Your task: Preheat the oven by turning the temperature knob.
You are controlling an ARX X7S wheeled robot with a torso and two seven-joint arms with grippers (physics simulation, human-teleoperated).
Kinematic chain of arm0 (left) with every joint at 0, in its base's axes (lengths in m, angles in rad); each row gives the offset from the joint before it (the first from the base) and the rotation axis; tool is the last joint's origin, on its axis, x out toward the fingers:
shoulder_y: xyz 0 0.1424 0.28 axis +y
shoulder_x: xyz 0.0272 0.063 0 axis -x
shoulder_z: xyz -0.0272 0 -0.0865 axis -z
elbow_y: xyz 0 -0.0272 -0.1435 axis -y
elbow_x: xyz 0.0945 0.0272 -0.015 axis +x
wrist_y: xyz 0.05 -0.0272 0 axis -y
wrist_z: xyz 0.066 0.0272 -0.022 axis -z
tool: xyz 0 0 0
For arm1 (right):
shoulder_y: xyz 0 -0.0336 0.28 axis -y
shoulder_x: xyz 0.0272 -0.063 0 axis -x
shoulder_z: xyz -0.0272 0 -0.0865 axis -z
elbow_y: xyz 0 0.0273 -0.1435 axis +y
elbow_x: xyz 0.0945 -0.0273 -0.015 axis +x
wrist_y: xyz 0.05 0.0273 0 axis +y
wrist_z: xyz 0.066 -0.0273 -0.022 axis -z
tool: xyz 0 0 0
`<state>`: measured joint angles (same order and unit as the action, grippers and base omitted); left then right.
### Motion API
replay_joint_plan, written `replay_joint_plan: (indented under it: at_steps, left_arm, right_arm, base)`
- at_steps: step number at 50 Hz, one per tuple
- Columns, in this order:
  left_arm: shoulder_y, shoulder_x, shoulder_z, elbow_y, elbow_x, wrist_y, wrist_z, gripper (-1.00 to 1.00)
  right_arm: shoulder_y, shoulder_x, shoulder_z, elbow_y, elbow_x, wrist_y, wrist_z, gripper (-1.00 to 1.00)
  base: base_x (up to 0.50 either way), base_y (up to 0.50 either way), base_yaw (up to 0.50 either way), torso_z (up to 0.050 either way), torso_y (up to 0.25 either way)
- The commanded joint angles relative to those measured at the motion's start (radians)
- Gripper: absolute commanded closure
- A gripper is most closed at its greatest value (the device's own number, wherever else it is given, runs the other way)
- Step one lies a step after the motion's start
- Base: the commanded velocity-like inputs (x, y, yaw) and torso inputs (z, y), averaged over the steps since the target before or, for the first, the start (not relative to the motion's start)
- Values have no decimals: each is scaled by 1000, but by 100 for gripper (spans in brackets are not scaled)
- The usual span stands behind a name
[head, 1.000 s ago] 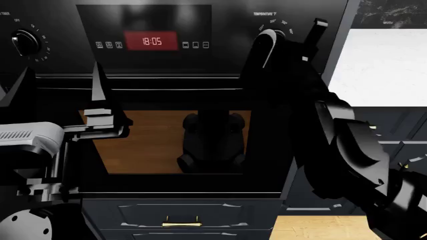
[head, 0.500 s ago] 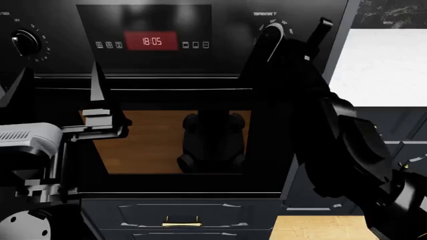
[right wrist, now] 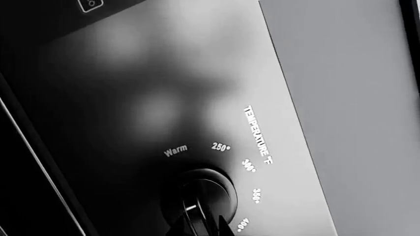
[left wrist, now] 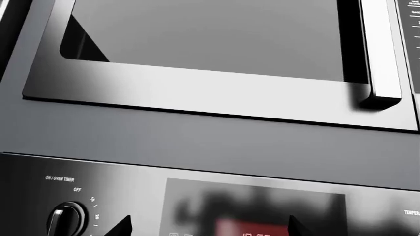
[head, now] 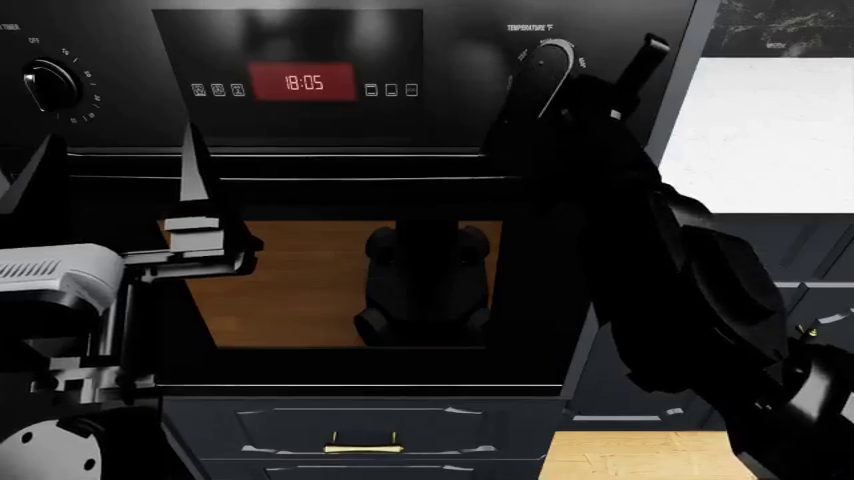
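Observation:
The black oven (head: pixel 307 40) fills the head view, with a red clock display (head: pixel 304 82), a bar handle (head: pixel 334 165) and a dark glass window (head: pixel 307 290). My right gripper (head: pixel 542 72) is at the temperature dial on the panel's right. In the right wrist view its jaws (right wrist: pixel 200 228) are shut either side of the temperature knob's ridge (right wrist: pixel 196 189), between the marks Warm, 250 and 400. My left gripper (head: pixel 123 140) is open and empty in front of the handle. Its tips (left wrist: pixel 210 227) frame the display (left wrist: pixel 253 228).
The timer knob (head: pixel 51 82) is at the panel's left and shows in the left wrist view (left wrist: pixel 66 219). Another appliance door with a bar handle (left wrist: pixel 380 59) sits above the oven. A navy drawer with a brass handle (head: pixel 363 442) is below. A white counter (head: pixel 767 130) is to the right.
My right gripper has rolled on the temperature knob and its near finger has moved up and leans further to the right. The left arm has not moved.

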<state>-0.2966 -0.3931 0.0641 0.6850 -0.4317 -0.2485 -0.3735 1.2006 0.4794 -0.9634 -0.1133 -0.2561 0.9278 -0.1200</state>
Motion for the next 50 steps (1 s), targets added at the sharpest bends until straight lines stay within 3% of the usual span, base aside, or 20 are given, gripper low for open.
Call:
replay_joint_plan:
  at_steps: [1,25,50]
  left_arm:
    - [-3,-3,0,-4,-3,2,-2,-100]
    - [-4,-9,3,-3,-10,1,-10,-100]
    - [2,-15,6,-1,-11,7,-17,-100]
  right_arm:
    - [20,-17,3,-5,-18,-3,-2,100]
    - [-41,-67,165,11,87,-26,49,100]
    - [-79,-88,247,-4,139,-32,74,100]
  base:
    - [0,3,3,0,0]
    - [4,1,4,0,0]
    - [3,1,3,0,0]
